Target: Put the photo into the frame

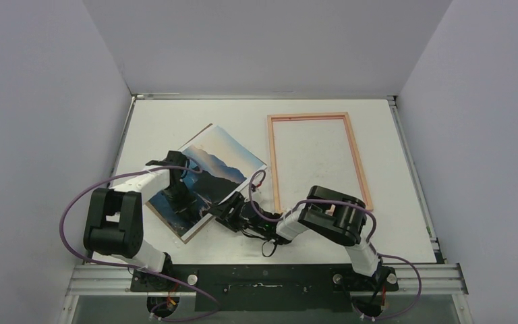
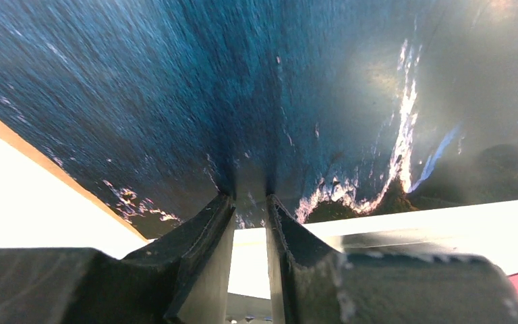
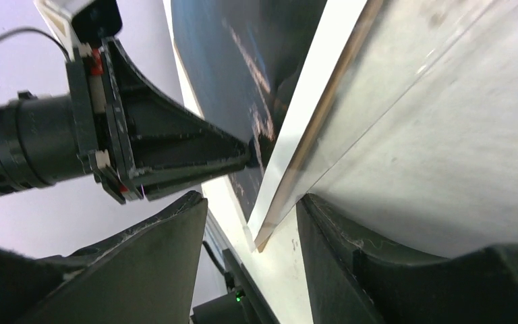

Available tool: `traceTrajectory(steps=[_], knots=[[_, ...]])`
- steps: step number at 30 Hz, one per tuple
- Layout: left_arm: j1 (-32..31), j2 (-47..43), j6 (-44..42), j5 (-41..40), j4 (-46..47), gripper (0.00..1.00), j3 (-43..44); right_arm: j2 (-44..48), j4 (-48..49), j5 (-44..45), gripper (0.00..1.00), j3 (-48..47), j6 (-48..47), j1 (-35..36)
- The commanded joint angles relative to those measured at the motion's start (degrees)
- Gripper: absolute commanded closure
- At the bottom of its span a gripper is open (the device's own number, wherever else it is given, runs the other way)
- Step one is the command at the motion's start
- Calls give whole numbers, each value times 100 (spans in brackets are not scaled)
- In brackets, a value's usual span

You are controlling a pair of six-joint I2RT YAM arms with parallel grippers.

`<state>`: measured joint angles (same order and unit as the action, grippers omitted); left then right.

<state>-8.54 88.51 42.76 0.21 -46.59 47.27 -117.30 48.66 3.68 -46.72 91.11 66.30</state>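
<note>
The photo [image 1: 219,158], blue sea with dark mountains, lies askew left of centre, with a brown edge [image 2: 40,156] showing under it. My left gripper [image 1: 175,197] stands on the print's near half, fingertips touching the sea area [image 2: 175,88]; its jaws [image 2: 249,199] are a narrow gap apart with nothing between them. My right gripper [image 1: 217,214] is open at the photo's near right edge. That white-bordered edge is at its fingers [image 3: 253,202], unclamped. The frame [image 1: 274,162] lies flat to the right, peach-wood side up, apart from both grippers.
The left gripper [image 3: 246,154] shows in the right wrist view, tips on the photo. Grey walls close the table on three sides. A metal rail [image 1: 270,278] carrying both arm bases runs along the near edge. Purple cables loop beside each arm.
</note>
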Motion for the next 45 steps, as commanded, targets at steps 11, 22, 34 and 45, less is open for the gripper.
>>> traceTrajectory(steps=[11, 22, 34, 45], knots=[[-101, 150, -21, 414, 129, 77, -379, 180, 428, 77, 49, 101, -548, -627], [-192, 466, -175, 295, 186, 77, -394, -48, 987, -99, 58, -48, -644, -821], [-250, 599, -206, 233, 191, 77, -337, -285, 1540, -161, 79, 72, -249, -799], [-253, 352, -250, 303, -60, 78, -108, -383, 1379, -324, 95, -4, -221, -786]])
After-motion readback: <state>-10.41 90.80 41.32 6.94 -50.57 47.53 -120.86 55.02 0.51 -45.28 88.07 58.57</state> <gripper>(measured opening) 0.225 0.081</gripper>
